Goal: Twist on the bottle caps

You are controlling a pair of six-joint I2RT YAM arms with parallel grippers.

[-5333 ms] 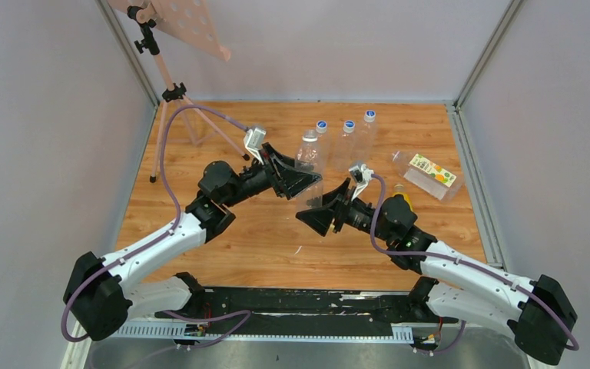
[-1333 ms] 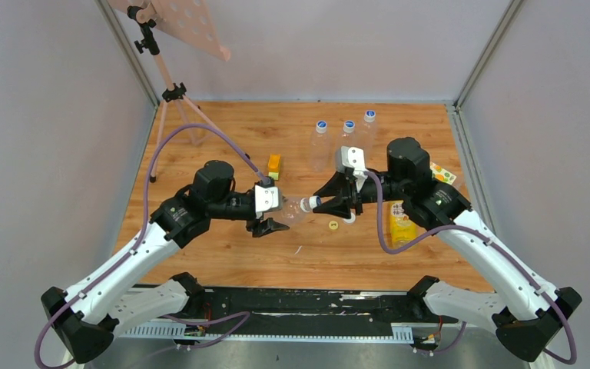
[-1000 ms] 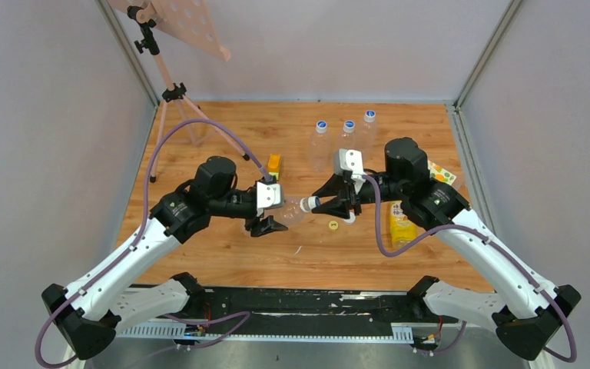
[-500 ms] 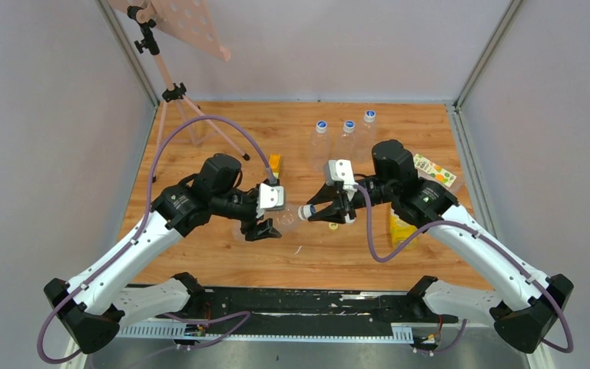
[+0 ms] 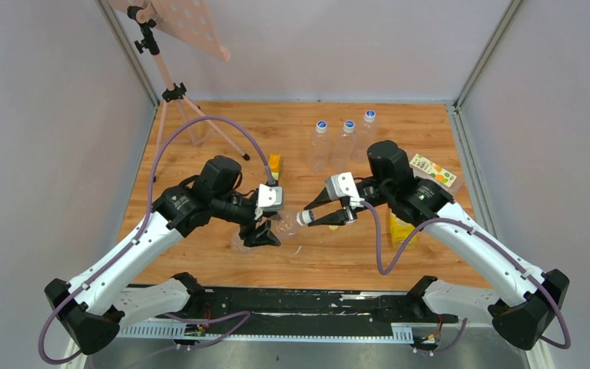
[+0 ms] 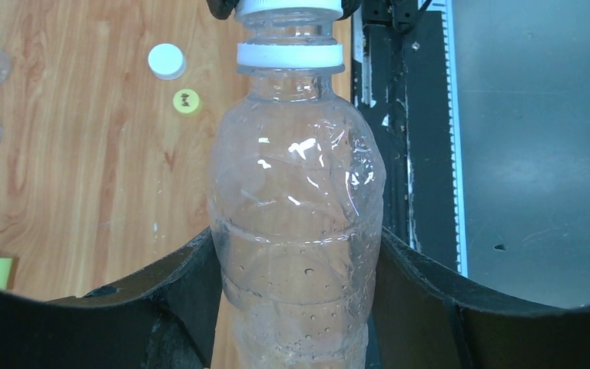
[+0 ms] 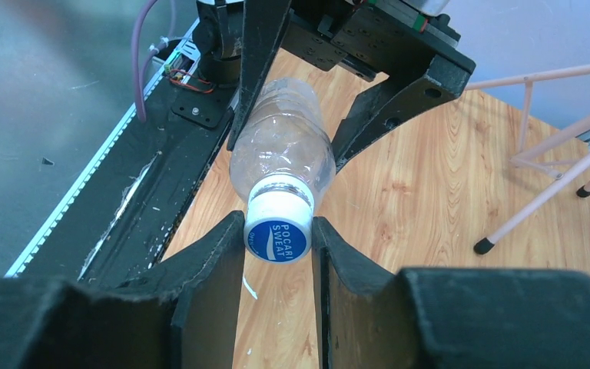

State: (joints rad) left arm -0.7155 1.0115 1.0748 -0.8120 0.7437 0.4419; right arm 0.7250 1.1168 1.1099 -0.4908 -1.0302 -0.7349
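Note:
My left gripper (image 5: 265, 228) is shut on the body of a slim clear bottle (image 6: 296, 231), held nearly level above the table. Its mouth points at my right gripper (image 5: 309, 218), which is shut on the blue cap (image 7: 278, 238) sitting on the bottle's neck. A white cap (image 6: 167, 61) and a yellow cap (image 6: 187, 101) lie loose on the wood. The yellow bottle (image 5: 396, 228) lies under my right arm. The wider labelled bottle (image 5: 435, 171) lies at the right.
Three capped clear bottles (image 5: 345, 138) stand at the back centre. A small orange-green block (image 5: 274, 163) stands behind my left gripper. A tripod (image 5: 174, 94) stands at the back left. The black base rail (image 5: 299, 301) runs along the near edge.
My left gripper, holding the bottle, has moved left and toward the near edge. The blue cap has stayed on the bottle's neck between the right fingers.

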